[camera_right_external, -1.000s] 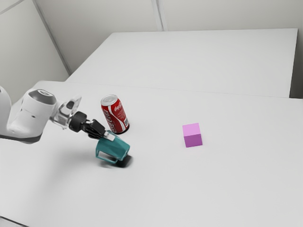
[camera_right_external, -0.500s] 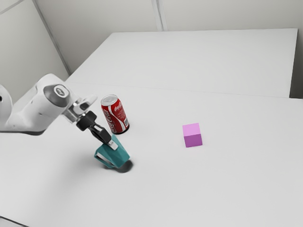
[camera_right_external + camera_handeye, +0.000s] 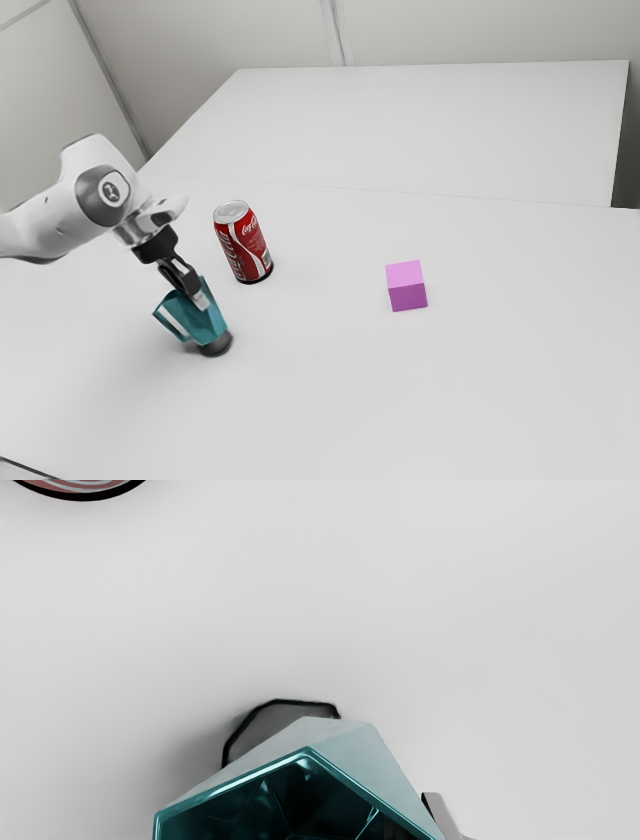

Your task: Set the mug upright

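The black gripper (image 3: pixel 200 298) reaches down from the arm onto the teal mug (image 3: pixel 203 322). Tilted rather than lying flat, the mug has its lower end close to the table beside a dark patch, and its handle side faces the exterior view's left. In the wrist view the open mouth of the mug (image 3: pixel 340 760) faces the camera. There the gripper (image 3: pixel 417 825) has one finger outside the mug's wall and a dark shape inside the mouth, and it is shut on the mug.
A red Coca-Cola can (image 3: pixel 243 243) stands upright behind the mug in the exterior view. Toward that view's right, a magenta cube (image 3: pixel 406 286) sits on the white table (image 3: pixel 480 390). The can's lower edge (image 3: pixel 82 492) appears in the wrist view.
My hand has moved toward the exterior view's left and turned steeper. The mug has moved with it, swinging from nearly on its side to a more upright tilt. Can and cube stayed put.
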Controlling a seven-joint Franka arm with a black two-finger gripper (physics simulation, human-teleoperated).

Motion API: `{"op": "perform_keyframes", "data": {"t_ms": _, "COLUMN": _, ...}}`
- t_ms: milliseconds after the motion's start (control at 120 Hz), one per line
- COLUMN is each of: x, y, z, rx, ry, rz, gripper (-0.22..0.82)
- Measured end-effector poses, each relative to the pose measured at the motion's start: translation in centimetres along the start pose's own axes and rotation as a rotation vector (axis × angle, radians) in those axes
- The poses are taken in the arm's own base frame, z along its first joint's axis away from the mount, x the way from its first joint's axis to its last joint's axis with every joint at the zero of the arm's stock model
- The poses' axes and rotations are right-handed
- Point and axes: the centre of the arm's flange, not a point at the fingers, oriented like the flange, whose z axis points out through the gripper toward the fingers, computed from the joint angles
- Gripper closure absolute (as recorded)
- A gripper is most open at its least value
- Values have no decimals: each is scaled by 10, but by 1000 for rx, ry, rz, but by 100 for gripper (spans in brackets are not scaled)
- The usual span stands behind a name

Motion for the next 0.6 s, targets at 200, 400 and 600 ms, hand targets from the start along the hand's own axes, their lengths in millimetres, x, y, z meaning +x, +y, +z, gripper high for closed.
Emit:
{"op": "perform_keyframes", "data": {"t_ms": 200, "x": 2, "y": 1, "z": -10, "rx": 96, "ry": -56, "rz": 5, "gripper": 79}}
{"op": "perform_keyframes", "data": {"t_ms": 400, "x": 10, "y": 1, "z": -9, "rx": 176, "ry": -60, "rz": 1, "gripper": 79}}
{"op": "perform_keyframes", "data": {"t_ms": 600, "x": 22, "y": 1, "z": -12, "rx": 242, "ry": 0, "rz": 3, "gripper": 79}}
